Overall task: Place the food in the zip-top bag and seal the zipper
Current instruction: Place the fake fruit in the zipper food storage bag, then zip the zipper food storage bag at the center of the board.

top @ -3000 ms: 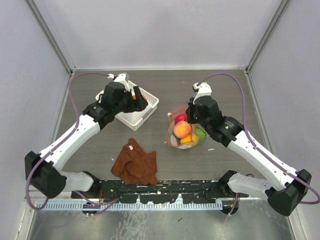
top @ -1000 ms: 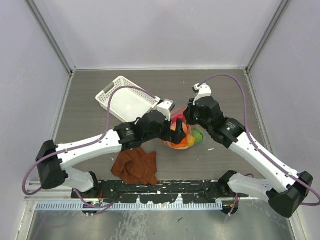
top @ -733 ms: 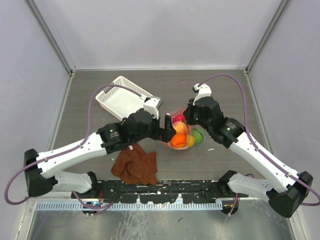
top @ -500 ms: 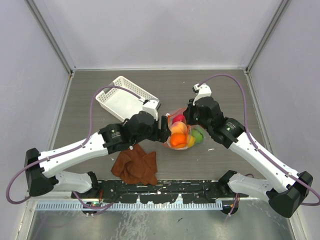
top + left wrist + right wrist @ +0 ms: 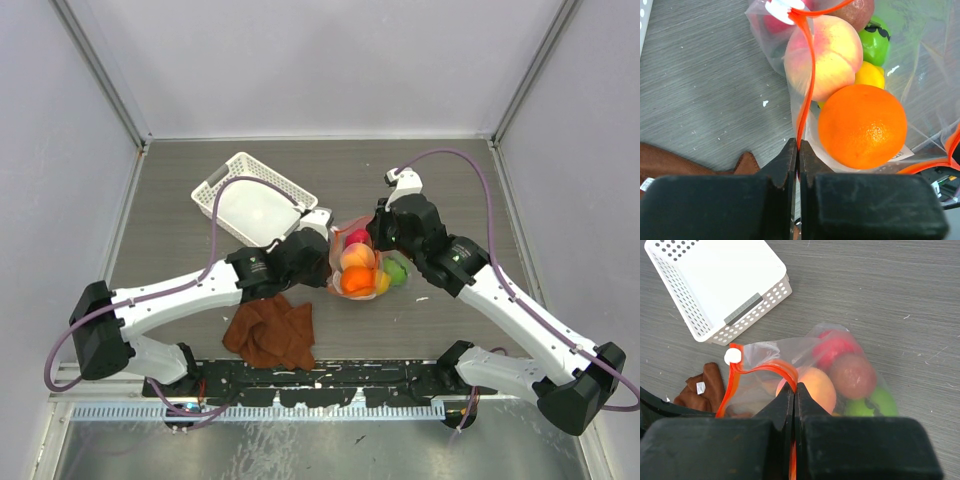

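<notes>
The clear zip-top bag [image 5: 347, 232] lies mid-table with the food inside: an orange [image 5: 862, 125], a peach [image 5: 832, 50], a bright green fruit [image 5: 875, 42], a yellow one [image 5: 870, 75], a red one [image 5: 840, 347] and a dark one [image 5: 852, 375]. Its orange-red zipper [image 5: 809, 65] curves along the mouth, with a white slider [image 5: 732, 356] at one end. My left gripper [image 5: 798, 147] is shut on the zipper at the bag's left side [image 5: 330, 262]. My right gripper [image 5: 794, 390] is shut on the zipper further along, at the bag's far right [image 5: 372, 235].
A white lattice basket [image 5: 255, 200] sits tilted behind and left of the bag. A crumpled brown cloth [image 5: 270, 330] lies near the front edge, just left of my left gripper. Grey walls enclose the table on three sides.
My left arm swung from the basket over to the bag, and its jaws went from open to shut on the zipper. The right arm has held still.
</notes>
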`<action>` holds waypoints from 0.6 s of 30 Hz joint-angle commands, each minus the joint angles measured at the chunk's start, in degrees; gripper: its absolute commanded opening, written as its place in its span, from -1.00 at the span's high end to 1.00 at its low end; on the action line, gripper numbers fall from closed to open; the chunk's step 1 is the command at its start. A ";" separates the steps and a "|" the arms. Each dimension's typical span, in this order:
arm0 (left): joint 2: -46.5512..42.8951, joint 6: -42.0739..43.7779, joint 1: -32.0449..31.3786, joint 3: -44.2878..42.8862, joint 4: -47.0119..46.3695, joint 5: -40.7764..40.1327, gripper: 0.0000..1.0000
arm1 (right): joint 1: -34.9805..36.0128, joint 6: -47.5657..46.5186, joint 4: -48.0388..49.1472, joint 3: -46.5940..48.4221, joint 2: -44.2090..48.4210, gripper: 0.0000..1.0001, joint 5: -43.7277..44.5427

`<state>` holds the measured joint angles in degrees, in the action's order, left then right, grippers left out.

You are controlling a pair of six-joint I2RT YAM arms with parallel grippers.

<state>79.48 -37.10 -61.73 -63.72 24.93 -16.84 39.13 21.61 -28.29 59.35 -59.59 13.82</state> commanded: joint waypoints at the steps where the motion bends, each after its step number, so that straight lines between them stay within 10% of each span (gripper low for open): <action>1: -2.07 -0.87 0.39 -1.47 -1.94 0.53 1.00 | -0.26 -0.16 2.80 0.83 1.76 0.99 0.88; 18: -11.10 -7.77 5.60 -4.84 -1.70 16.34 1.00 | -0.34 -9.38 -0.51 4.29 -1.75 0.91 6.01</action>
<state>68.36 -40.62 -59.72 -68.36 26.30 -8.36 39.13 14.85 -31.31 62.35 -59.72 18.39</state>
